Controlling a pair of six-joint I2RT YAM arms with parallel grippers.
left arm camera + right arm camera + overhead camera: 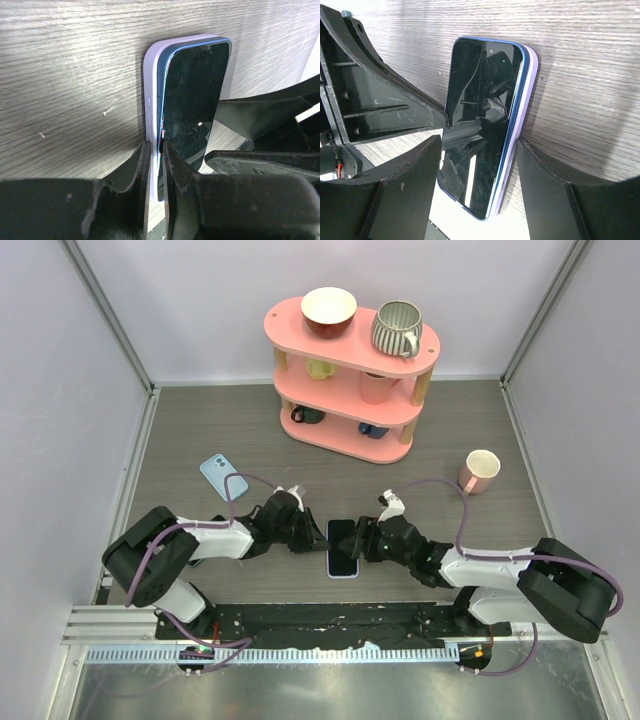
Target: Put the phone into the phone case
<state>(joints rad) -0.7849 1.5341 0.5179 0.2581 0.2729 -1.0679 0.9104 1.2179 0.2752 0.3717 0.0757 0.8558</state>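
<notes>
Here my left end effector clamps the lilac rubbery case; my right end effector gapes. The blue glass phone looks slick: grip its edges.

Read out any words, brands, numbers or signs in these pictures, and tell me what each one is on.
No text can be read.
The phone screen is dark and blank, the lilac case is plain, and the mugs on the pink shelf show no lettering at this size.
</notes>
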